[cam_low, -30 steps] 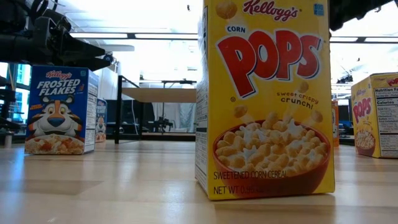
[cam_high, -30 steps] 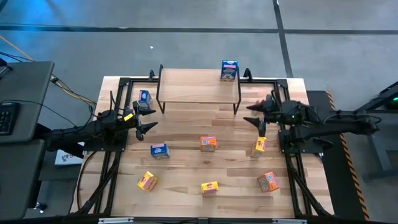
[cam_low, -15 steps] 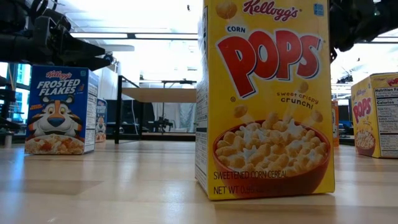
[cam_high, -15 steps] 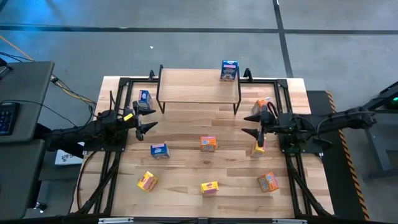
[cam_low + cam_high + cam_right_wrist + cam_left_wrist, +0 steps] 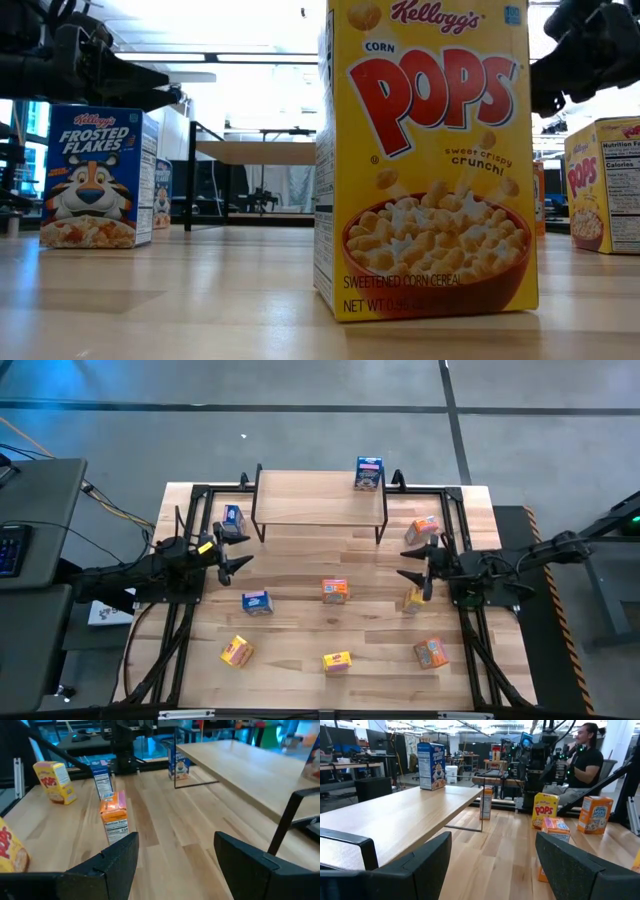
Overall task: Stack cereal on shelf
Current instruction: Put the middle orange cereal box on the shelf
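Where it stands on the shelf (image 5: 320, 500) — blue box (image 5: 368, 473), upright.

"Corn Pops" yellow box (image 5: 425, 160), "Frosted Flakes" blue box (image 5: 95, 177)

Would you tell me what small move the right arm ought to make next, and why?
Probably lower the right gripper onto the yellow cereal box just beside it and close on it. Its fingers are open and empty, that box is the nearest one, and the shelf holds only one blue box. The left gripper waits open near another blue box.
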Available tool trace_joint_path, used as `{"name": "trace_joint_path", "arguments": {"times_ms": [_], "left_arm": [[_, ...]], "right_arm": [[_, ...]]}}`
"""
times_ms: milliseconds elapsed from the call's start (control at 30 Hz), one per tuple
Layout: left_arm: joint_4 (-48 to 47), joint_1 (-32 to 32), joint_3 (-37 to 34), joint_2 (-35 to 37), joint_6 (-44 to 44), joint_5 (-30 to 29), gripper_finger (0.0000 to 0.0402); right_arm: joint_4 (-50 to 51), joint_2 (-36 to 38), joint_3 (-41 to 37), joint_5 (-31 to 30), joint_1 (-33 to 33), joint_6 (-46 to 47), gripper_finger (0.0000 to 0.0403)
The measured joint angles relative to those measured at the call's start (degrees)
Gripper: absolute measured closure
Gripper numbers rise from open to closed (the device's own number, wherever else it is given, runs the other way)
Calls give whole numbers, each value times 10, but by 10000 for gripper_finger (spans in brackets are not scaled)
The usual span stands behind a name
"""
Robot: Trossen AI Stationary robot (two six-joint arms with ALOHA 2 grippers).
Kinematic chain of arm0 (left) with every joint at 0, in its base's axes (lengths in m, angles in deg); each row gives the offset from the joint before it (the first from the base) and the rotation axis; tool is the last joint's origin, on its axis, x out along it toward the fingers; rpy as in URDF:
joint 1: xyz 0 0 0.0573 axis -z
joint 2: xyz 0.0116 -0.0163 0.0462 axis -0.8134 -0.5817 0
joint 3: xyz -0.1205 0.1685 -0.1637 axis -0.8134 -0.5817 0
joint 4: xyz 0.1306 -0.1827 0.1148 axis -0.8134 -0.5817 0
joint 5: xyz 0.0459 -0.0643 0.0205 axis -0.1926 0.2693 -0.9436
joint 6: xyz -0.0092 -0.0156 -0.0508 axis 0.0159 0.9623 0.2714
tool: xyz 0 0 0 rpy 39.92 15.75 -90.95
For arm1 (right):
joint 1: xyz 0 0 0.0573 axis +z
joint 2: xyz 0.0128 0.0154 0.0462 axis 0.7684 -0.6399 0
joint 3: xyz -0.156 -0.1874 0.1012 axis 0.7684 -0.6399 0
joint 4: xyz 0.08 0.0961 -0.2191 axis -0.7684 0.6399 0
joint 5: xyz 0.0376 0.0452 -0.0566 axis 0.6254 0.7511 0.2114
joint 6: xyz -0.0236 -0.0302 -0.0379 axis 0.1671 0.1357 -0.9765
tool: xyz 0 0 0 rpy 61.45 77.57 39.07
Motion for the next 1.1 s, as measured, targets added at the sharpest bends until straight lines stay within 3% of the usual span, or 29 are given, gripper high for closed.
{"name": "trace_joint_path", "arguments": {"times_ms": [200, 667, 1100], "left_arm": [[22, 0, 0, 0, 34, 0, 121], [24, 0, 0, 0, 47, 0, 121], [107, 0, 10, 0, 43, 17, 121]], "right_arm": [[-11, 51, -26, 50, 1, -37, 151], [9, 181, -41, 41, 1, -141, 151], [51, 182, -44, 52, 1, -92, 151]]}}
